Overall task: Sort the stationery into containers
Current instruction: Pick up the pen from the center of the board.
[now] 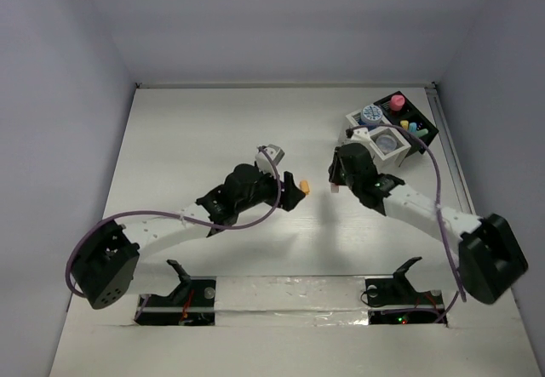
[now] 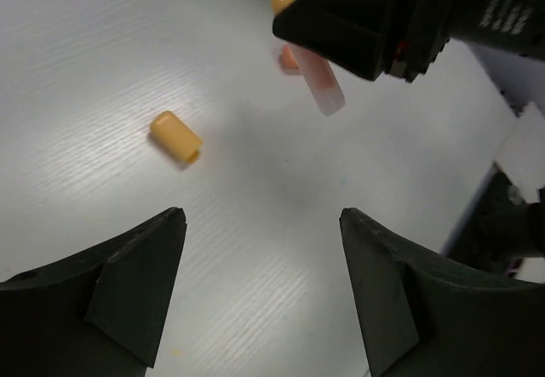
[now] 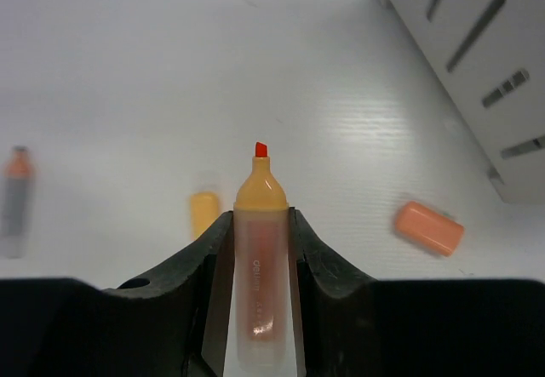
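Observation:
My right gripper (image 1: pixel 340 174) (image 3: pixel 260 216) is shut on an uncapped orange highlighter (image 3: pixel 259 262), held a little above the table with its red tip forward; it also shows in the left wrist view (image 2: pixel 313 72). A yellow-orange cap (image 2: pixel 176 136) (image 1: pixel 303 187) (image 3: pixel 204 213) lies on the table between the grippers. A peach cap (image 3: pixel 428 228) lies nearer the organizer. My left gripper (image 1: pixel 290 193) (image 2: pixel 262 214) is open and empty, just short of the yellow-orange cap. The white-and-black organizer (image 1: pixel 419 142) (image 3: pixel 477 62) stands at the back right and holds a blue jar (image 1: pixel 370 115), a pink piece (image 1: pixel 397 101) and short pens (image 1: pixel 414 128).
A grey jar (image 1: pixel 387 143) sits in a white compartment. A blurred grey item with an orange end (image 3: pixel 15 197) shows at the left edge of the right wrist view. White walls enclose the table on three sides.

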`<move>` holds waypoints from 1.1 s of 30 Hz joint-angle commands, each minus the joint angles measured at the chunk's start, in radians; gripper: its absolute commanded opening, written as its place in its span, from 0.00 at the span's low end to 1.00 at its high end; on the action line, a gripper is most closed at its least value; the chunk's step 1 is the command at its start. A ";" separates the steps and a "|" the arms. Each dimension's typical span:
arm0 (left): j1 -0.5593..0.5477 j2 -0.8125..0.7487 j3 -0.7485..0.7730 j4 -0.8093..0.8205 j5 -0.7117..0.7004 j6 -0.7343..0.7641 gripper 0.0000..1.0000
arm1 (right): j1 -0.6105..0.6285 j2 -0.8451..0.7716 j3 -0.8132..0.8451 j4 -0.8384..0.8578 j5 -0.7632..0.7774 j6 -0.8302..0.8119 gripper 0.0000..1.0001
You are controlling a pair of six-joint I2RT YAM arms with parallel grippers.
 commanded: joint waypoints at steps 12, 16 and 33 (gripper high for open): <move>-0.014 0.045 -0.033 0.409 0.125 -0.244 0.64 | 0.154 -0.151 0.024 0.187 -0.207 0.129 0.00; -0.023 0.077 -0.016 0.386 0.113 -0.238 0.57 | 0.176 -0.161 0.021 0.217 -0.211 0.134 0.00; -0.041 0.122 0.032 0.333 -0.001 -0.200 0.36 | 0.185 -0.212 0.003 0.244 -0.250 0.138 0.00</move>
